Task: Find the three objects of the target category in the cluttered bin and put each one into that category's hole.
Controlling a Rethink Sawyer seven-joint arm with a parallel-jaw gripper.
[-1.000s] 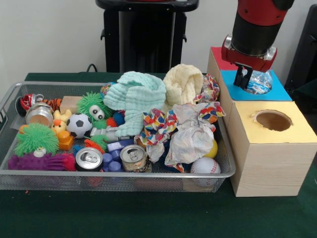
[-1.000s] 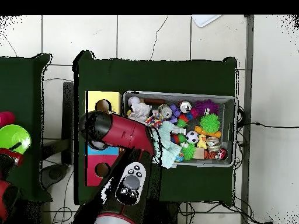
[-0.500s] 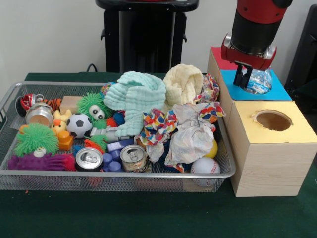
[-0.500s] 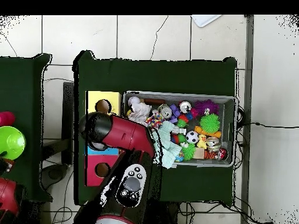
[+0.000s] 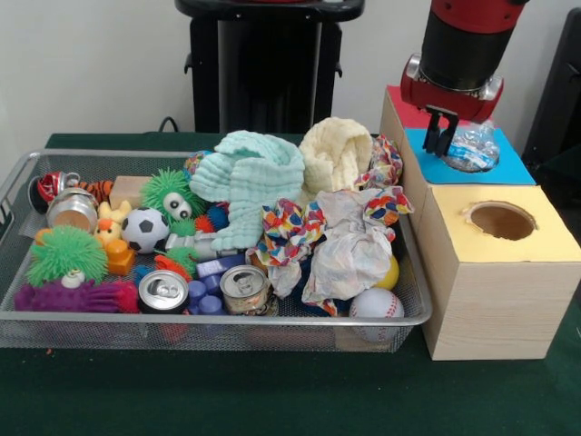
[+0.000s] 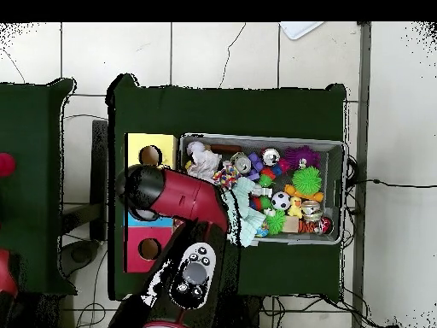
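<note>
A: Any text, labels, brands, nos. you can read?
B: None legible. Cans point(image 5: 163, 291) in the wire bin point(image 5: 227, 329) show bare tops and some printed sides, print too small to read
A: Sorting box point(image 5: 495, 272)?
B: Just plain colour panels and wood sides, no lettering or signs. Crumpled clear bottle point(image 5: 471, 150) on the blue panel has a label band, too small to read
A: Overhead view?
B: Button pad on the arm point(image 6: 189, 272), markings too tiny to make out

Front and overhead views share the bin point(image 5: 27, 173).
</note>
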